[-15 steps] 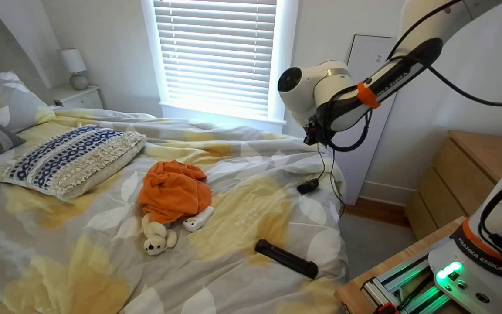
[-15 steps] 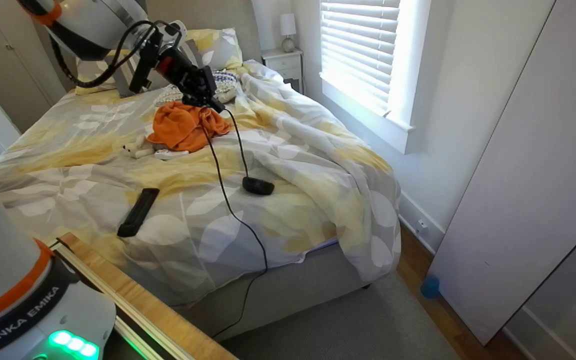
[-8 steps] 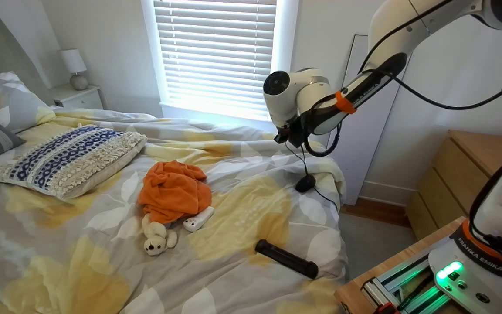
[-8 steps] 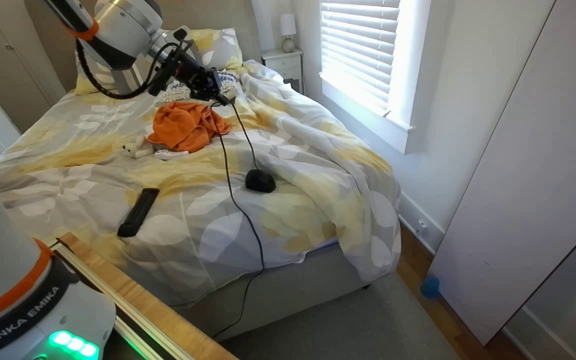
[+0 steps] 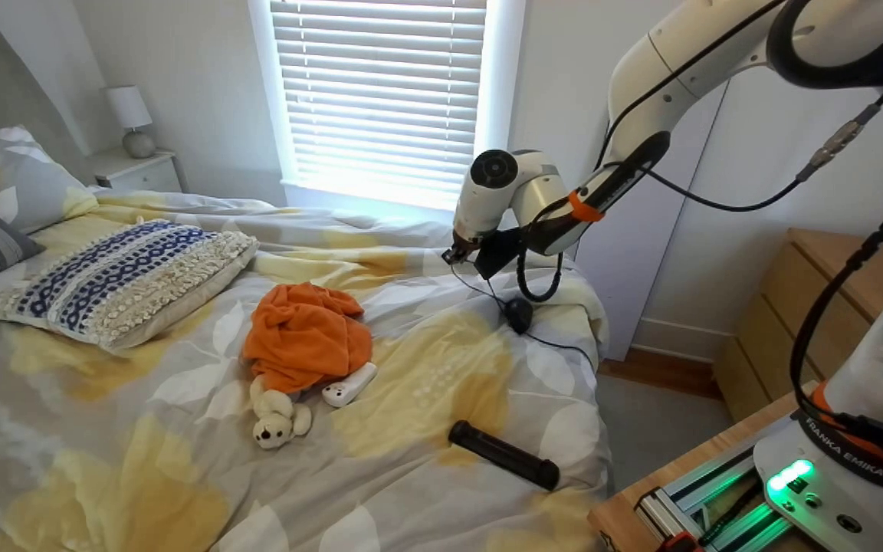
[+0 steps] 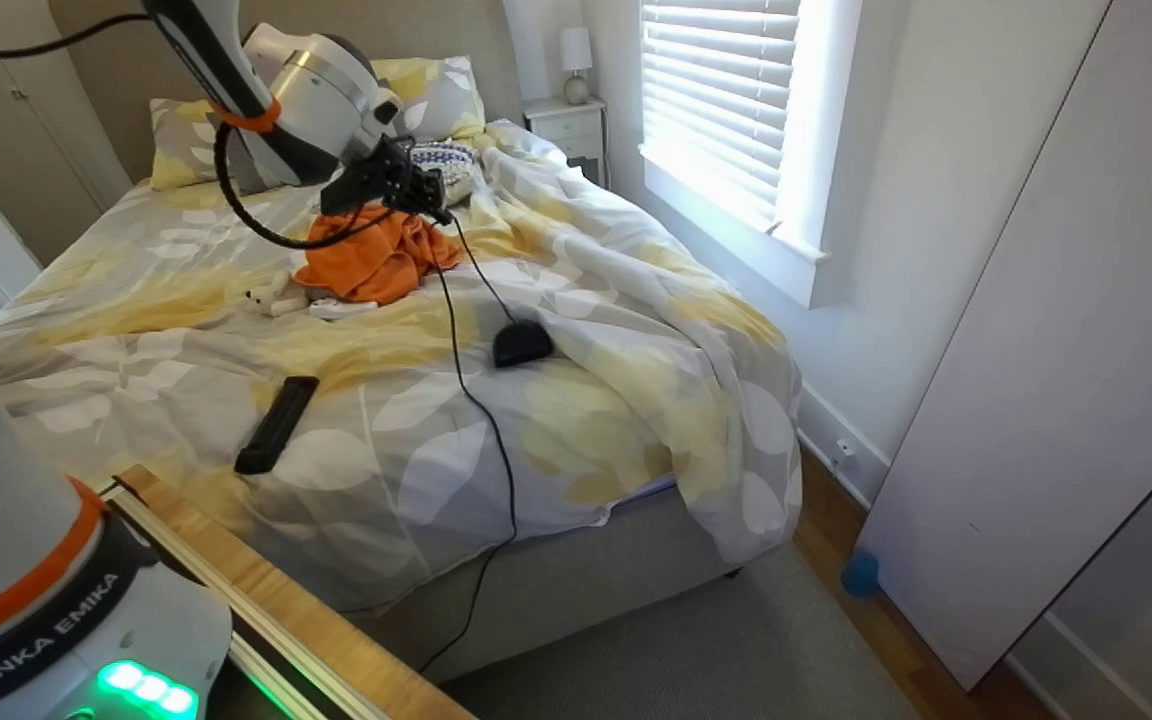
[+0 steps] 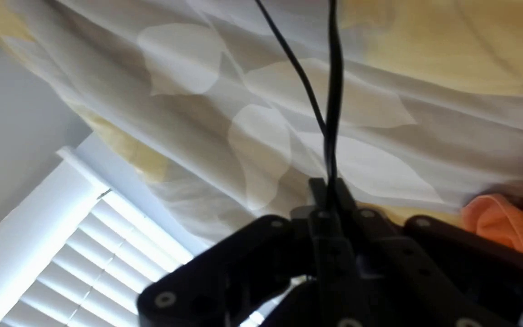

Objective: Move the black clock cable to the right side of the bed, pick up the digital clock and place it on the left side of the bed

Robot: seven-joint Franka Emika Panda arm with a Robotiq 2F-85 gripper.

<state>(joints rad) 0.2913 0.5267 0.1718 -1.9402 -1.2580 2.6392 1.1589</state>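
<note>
Located black clock cable (image 6: 523, 345) by plug (image 5: 518, 315) over foot end of bed (image 6: 386, 385), window (image 6: 721, 110) side, with cord (image 7: 334, 86) dropping past foot edge. Noted bare bed between plug and digital clock (image 6: 277, 425) near same edge. Versus a second ago, saw plug farther headward, clock unmoved. At gripper (image 7: 331, 188): pressed together, pinching cord.

Wrist view: black clock cable (image 7: 335, 77) cut off by top edge; gripper (image 7: 329, 187) blurred, its base cut off at bottom; orange cloth (image 7: 502, 219) cut off at right. In an exterior view, cable's lower end hidden behind wooden table (image 6: 286, 603)
</note>
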